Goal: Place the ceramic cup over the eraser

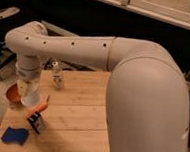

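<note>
The white ceramic cup (pixel 31 98) hangs tilted under the arm's wrist, above the left part of the wooden table (pixel 80 114). My gripper (pixel 26 88) is shut on the cup's upper part. The eraser (pixel 36 122), a black block with a white side, stands on the table just below and a little right of the cup, apart from it.
An orange-red bowl (pixel 13 95) sits at the table's left edge behind the cup. An orange stick (pixel 42 107) lies between the cup and the eraser. A flat blue pad (pixel 14 134) lies front left. A small clear bottle (pixel 57 76) stands further back. The big white arm (pixel 142 89) fills the right.
</note>
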Robot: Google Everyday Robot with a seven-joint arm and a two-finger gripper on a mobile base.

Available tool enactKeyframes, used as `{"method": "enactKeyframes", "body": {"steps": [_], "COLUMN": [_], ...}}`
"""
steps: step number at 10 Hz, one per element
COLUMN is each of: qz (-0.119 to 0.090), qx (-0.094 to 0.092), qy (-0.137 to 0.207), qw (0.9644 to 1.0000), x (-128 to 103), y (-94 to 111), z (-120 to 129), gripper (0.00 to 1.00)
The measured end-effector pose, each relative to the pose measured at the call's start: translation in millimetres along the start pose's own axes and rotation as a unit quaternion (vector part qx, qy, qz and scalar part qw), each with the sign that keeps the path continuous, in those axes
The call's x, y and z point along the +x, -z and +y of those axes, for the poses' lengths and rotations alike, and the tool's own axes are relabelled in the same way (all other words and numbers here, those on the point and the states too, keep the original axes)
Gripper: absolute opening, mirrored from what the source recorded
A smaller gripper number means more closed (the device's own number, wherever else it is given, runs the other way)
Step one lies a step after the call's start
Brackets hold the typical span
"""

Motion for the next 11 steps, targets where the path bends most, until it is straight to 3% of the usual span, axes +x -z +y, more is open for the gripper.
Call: {"method": "enactKeyframes", "body": {"steps": [4,6,11], "qz": [0.022,0.022,0.03], "qx": [-0.01,-0.023,-0.05], "qy": [0.003,0.002,0.009], "qw": [0.9997,0.9995,0.9982], "x": [9.6,10.4,13.2], "y": [10.3,12.1,-1.3], "z": [20.1,31.1,51.7], "gripper": [0.0,0.0,0.0]}}
